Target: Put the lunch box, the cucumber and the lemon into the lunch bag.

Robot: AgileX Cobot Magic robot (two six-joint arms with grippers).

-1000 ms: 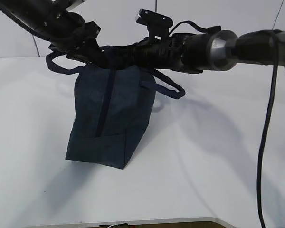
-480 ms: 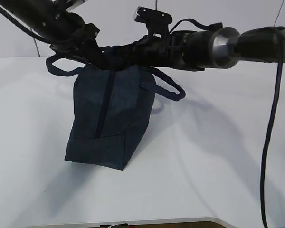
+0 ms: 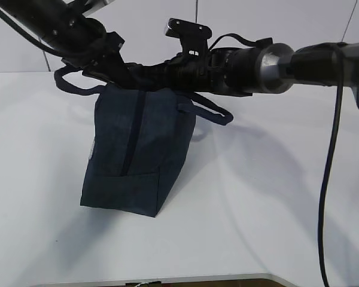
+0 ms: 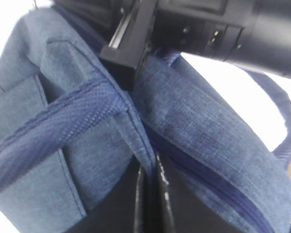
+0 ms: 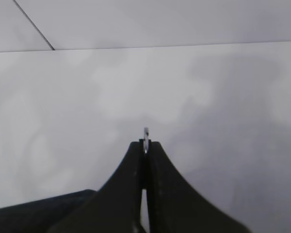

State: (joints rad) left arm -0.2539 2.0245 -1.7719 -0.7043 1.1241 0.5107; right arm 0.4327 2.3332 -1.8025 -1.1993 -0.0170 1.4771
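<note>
The dark navy lunch bag (image 3: 137,149) stands on the white table with its zipper line (image 3: 131,137) running down the near face. At the bag's top left edge, my left gripper (image 3: 115,67) is shut on a fold of the bag's fabric (image 4: 136,131); the pinch shows up close in the left wrist view (image 4: 149,165). My right gripper (image 3: 140,75) reaches across the top of the bag and is shut on a small silver zipper pull (image 5: 146,132), which pokes out past its tips (image 5: 145,143). The lunch box, the cucumber and the lemon are out of view.
The bag's loop handles hang to either side, one at the left (image 3: 72,84) and one at the right (image 3: 218,113). White table (image 3: 257,197) stretches around the bag, with its front edge near the bottom. A black cable (image 3: 329,179) hangs at the right.
The right arm has drawn a little to the left over the bag's top, and the bag has leaned slightly left with it. Both grippers stay shut.
</note>
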